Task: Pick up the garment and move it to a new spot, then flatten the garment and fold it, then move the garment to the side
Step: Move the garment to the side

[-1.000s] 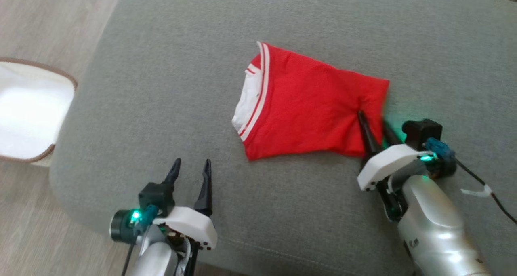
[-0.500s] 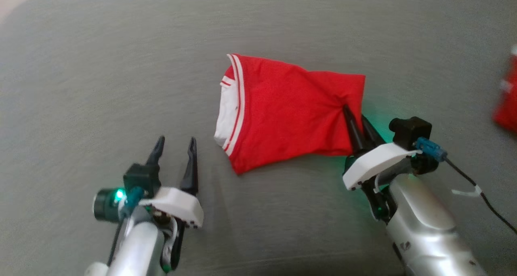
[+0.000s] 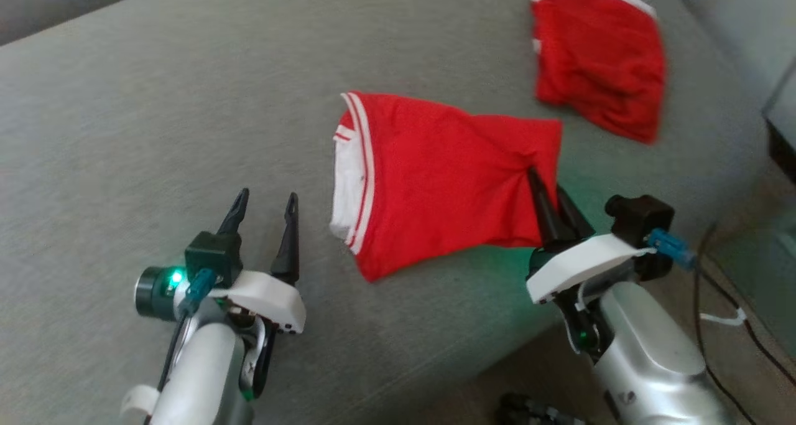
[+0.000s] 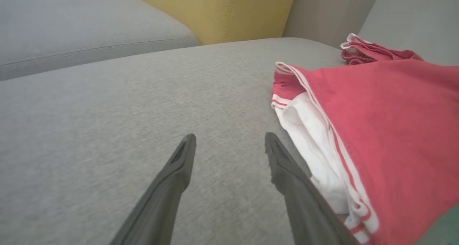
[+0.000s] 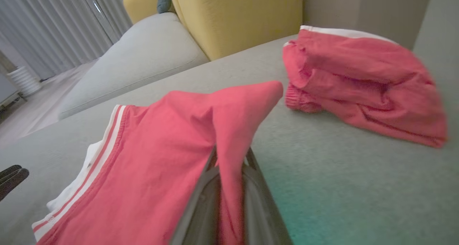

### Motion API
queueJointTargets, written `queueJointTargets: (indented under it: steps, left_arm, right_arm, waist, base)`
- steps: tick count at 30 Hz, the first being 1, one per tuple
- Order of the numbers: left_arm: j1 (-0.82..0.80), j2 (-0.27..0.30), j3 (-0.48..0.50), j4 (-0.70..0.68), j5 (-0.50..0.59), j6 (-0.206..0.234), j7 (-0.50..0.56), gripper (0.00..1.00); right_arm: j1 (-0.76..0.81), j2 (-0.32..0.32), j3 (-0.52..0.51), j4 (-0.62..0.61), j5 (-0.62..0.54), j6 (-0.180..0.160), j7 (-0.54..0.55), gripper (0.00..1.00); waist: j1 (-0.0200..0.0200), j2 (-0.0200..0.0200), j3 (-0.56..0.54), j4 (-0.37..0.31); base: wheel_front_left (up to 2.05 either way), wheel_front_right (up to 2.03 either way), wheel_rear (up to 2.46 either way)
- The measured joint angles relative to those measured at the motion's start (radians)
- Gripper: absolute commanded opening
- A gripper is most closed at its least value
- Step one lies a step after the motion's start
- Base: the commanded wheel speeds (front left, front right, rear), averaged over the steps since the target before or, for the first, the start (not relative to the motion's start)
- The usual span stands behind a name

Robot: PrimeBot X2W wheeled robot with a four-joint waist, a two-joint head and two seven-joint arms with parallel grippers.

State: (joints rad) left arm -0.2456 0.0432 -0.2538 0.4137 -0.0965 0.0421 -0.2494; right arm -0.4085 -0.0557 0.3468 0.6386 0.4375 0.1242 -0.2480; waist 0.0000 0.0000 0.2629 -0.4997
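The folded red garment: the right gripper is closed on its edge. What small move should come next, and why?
Probably raise the right gripper slightly and draw the folded red garment toward the robot's right. It is shut on the cloth's right edge, the fold looks done, and the left gripper stands open beside it. Stop short of the second red garment.

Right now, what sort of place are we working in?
Most likely a home living room: the work surface is a grey sofa seat, yellow upholstered furniture stands behind it, and long pleated curtains hang beyond.
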Motion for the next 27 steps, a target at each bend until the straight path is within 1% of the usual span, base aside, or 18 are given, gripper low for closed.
queueJointTargets:
  steps: [3, 6, 9, 11, 13, 17, 23, 27]
  left_arm:
    - [-0.008, 0.0, -0.001, 0.003, 0.005, -0.007, 0.0, 1.0]
    - [-0.006, 0.0, 0.003, 0.007, 0.01, -0.007, 0.0, 1.0]
    - [-0.005, 0.0, 0.006, 0.007, 0.017, -0.008, 0.0, 1.0]
    - [-0.005, 0.001, 0.006, 0.007, 0.017, -0.008, 0.0, 1.0]
    - [-0.005, 0.001, 0.004, 0.007, 0.017, -0.008, 0.0, 1.0]
    - [-0.005, 0.001, 0.0, 0.006, 0.016, -0.008, 0.0, 1.0]
    - [-0.005, 0.0, 0.003, 0.001, 0.02, -0.009, -0.002, 1.0]
    - [-0.006, 0.0, 0.003, -0.002, 0.025, -0.016, -0.007, 1.0]
  right_arm:
    - [-0.003, 0.0, -0.019, -0.012, -0.032, 0.0, 0.0, 0.0]
    - [-0.034, 0.002, -0.039, -0.004, -0.095, 0.0, 0.0, 0.0]
    - [-0.107, 0.005, -0.111, 0.035, -0.188, 0.0, 0.0, 0.0]
    - [-0.164, -0.004, -0.167, 0.067, -0.243, 0.0, 0.0, 0.0]
    - [-0.217, -0.03, -0.208, 0.094, -0.294, 0.0, 0.001, 0.0]
    - [-0.312, -0.106, -0.271, 0.142, -0.384, 0.0, 0.02, 0.0]
    - [-0.44, -0.202, -0.323, 0.188, -0.514, 0.0, 0.054, 0.0]
    - [-0.485, -0.237, -0.34, 0.212, -0.569, 0.0, 0.061, 0.0]
  waist:
    - [0.0, 0.0, 0.019, -0.035]
    - [0.0002, 0.0, 0.036, -0.043]
    - [0.0, 0.0, 0.042, -0.025]
    - [0.0, 0.0, 0.045, -0.007]
    - [0.0, 0.0, 0.049, 0.012]
    - [0.0, 0.0, 0.06, 0.041]
    - [0.0, 0.0, 0.079, 0.065]
    - [0.0, 0.0, 0.086, 0.074]
  base:
    - [0.0, 0.0, 0.0]
    - [0.0, 0.0, 0.0]
    - [0.0, 0.0, 0.0]
    - [0.0, 0.0, 0.0]
    - [0.0, 0.0, 0.0]
    - [0.0, 0.0, 0.0]
    - [0.0, 0.0, 0.0]
    - [0.0, 0.0, 0.0]
